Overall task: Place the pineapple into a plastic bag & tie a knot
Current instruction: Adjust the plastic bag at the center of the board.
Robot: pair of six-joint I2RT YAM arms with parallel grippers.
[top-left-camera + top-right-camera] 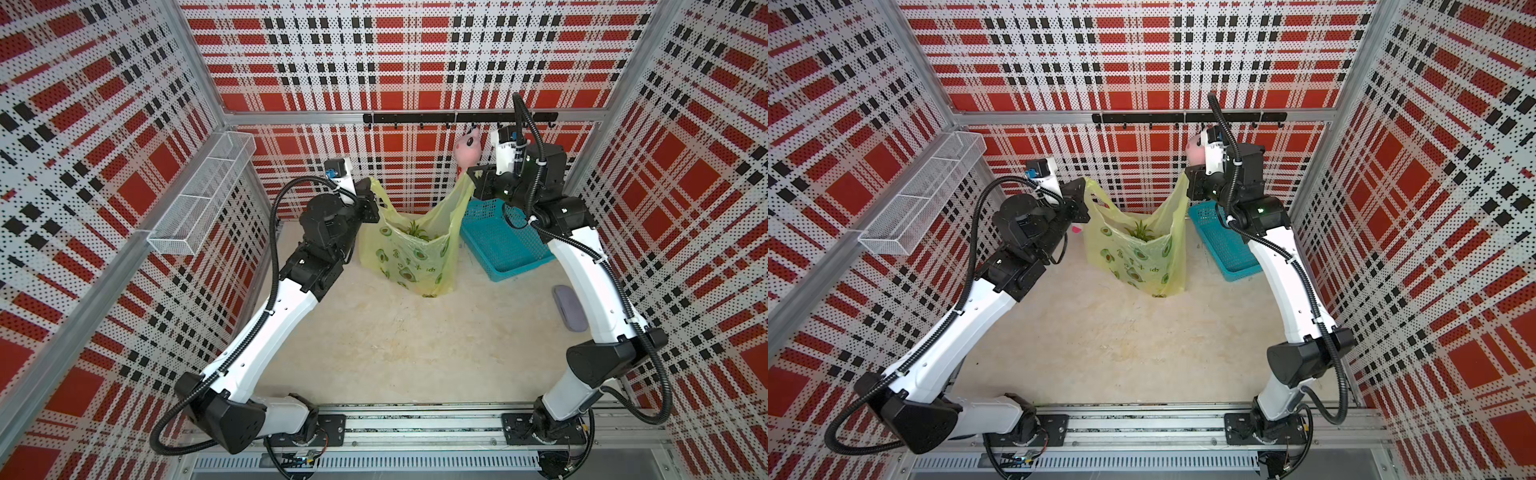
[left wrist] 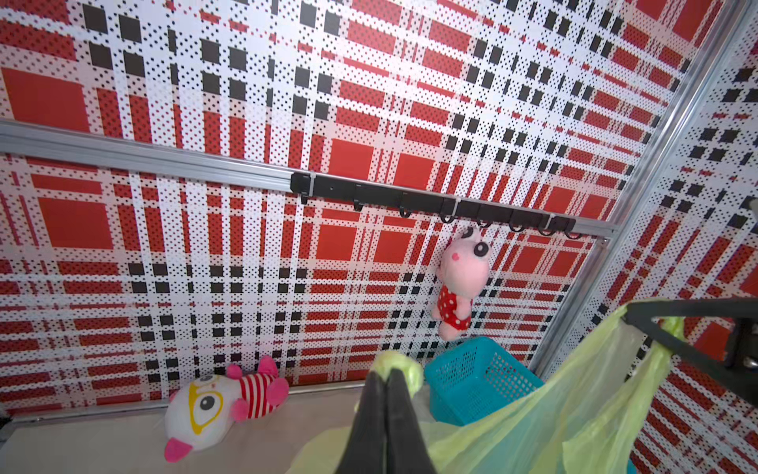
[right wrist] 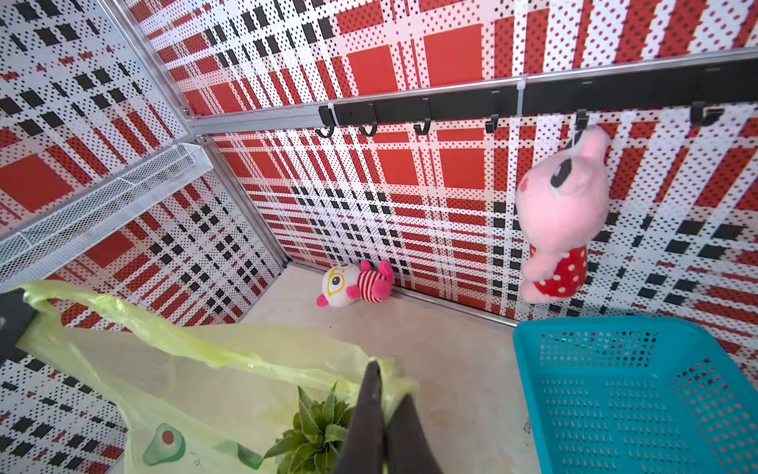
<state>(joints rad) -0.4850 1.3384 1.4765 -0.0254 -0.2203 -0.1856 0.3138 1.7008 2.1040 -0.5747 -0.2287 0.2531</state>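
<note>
L & R jaws each clamp a bag (image 1: 409, 257) handle, pineapple (image 1: 415, 230) inside: cross handles slow, keep tension even.

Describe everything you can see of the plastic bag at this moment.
The plastic bag is thin, translucent yellow-green film printed with avocado pictures. It hangs upright, and its bottom is clear of the table. Its open mouth sags in a V between the two handles, which are raised and held apart. The left pincer is shut on one handle and the right pincer on the other. The leafy crown of the pineapple shows inside. The handles are not yet tied.
</note>
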